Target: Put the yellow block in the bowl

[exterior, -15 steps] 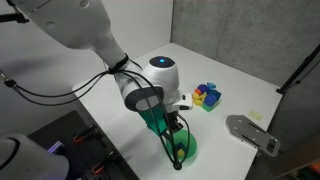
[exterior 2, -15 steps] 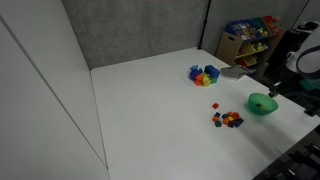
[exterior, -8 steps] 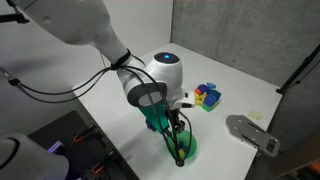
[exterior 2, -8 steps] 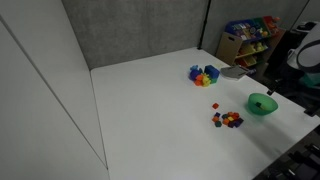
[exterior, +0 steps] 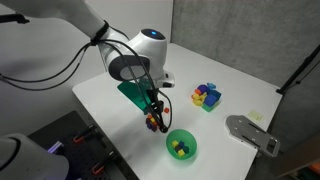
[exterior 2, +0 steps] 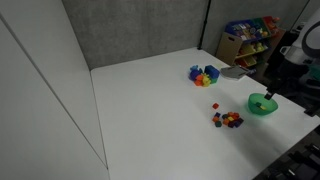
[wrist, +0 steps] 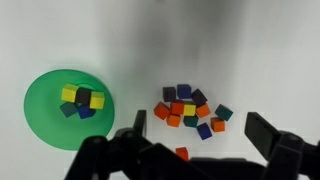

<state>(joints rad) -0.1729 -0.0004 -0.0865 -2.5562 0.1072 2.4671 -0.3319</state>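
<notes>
Yellow block [wrist: 71, 94] is in the bowl [wrist: 40, 125], upper-middle of the dish in wrist view, packed against a few darker blocks. The piece right next to it looks nearly black. The pic is soft there, so I can't fully separate them. In an exterior view the bowl's contents are just a small yellowish/dark clump, too tiny to tell apart.

Gripper [exterior: 153, 120] hangs high over the table [exterior: 240, 90], just beside the bowl but not over it. From that angle it covers part of the loose blocks under it, but it doesn't touch any. In wrist view the fingers [wrist: 278, 148] are dark and blurry, and the frame's bottom edge cuts off the lower part of the gripper. They stand wide apart w/ nothing held between them. Loose blocks [wrist: 190, 108] lie in a scatter ahead of the gap, w/ one red block [wrist: 181, 153] nearer, roughly btwn the fingers.

The bowl sits off to the side, beyond one finger and outside the gap, so the yellow block is well clear of both fingers.

In an exterior view the arm [exterior 2: 308, 40] is mostly cut off at the frame edge and I can just make out the gripper there. Multicoloured cluster [exterior: 207, 96] stands apart, further back on the table.
</notes>
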